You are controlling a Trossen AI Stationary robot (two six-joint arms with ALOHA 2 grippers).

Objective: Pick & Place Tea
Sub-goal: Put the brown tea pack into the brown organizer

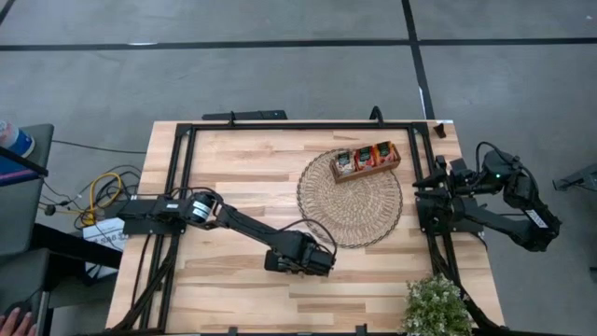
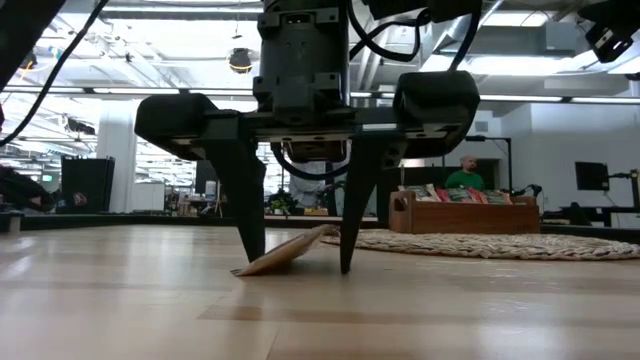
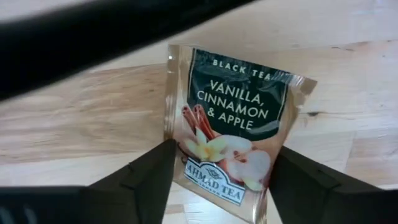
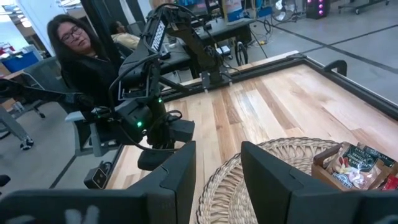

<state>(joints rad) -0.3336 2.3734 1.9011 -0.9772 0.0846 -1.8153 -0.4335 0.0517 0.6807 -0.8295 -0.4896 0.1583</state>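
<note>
One pale tea sachet [image 3: 230, 124], printed "Vanilla, Cinnamon & Apple", lies on the bare wood at the table's near middle. My left gripper [image 1: 317, 261] stands over it pointing straight down, its two fingers closed in on the sachet's opposite sides [image 2: 297, 268]. More tea sachets stand upright in the wooden tray [image 1: 366, 159], which rests on the round wicker mat [image 1: 350, 210]. My right gripper [image 1: 424, 182] waits at the table's right edge, open, with nothing between its fingers [image 4: 217, 168]. My left gripper has the sachet between its two fingers, one on each side edge [image 3: 177, 146], coming from above with the tips down at the tabletop. The sachet sits tilted: one edge [image 2: 240, 270] rests on the wood, and the opposite edge [image 2: 328, 232] is raised against the other finger's inner side.
A black frame rail [image 1: 187, 149] runs round the tabletop. A small plant [image 1: 437, 306] stands at the near right corner. A person [image 4: 74, 56] sits beyond the table's left side. Bare wood lies left of and in front of the mat.
</note>
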